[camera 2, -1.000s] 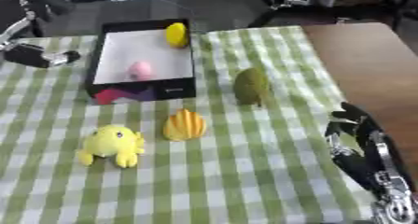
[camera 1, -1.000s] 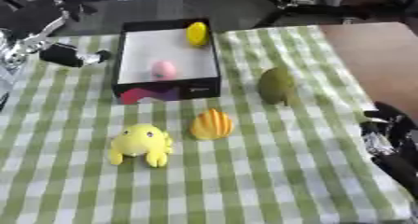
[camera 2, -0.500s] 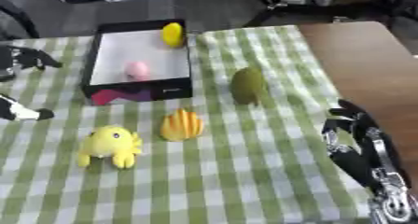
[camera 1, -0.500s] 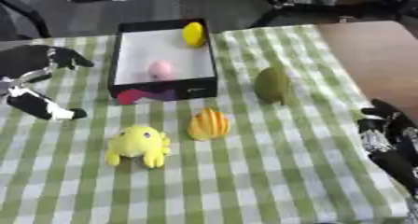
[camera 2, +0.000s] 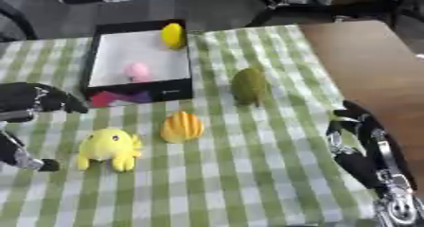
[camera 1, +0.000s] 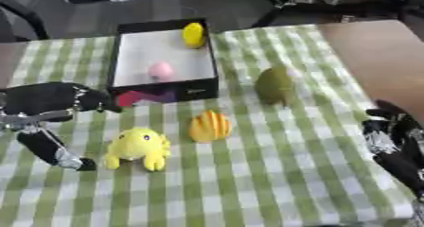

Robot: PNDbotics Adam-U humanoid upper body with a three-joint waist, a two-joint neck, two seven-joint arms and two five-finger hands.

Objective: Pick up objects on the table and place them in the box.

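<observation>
Both views come from my head cam, two eyes side by side, looking steeply down at the tabletop (camera 1: 273, 174) from my near edge toward the far one. They share almost everything: the box (camera 1: 162, 60), the yellow toy (camera 1: 138, 148), the green checked cloth. The right eye sits a bit further right, so it catches more of my right robot hand (camera 2: 364, 150) and bare wood; the left eye shows more of my left robot hand (camera 1: 46, 108).
</observation>
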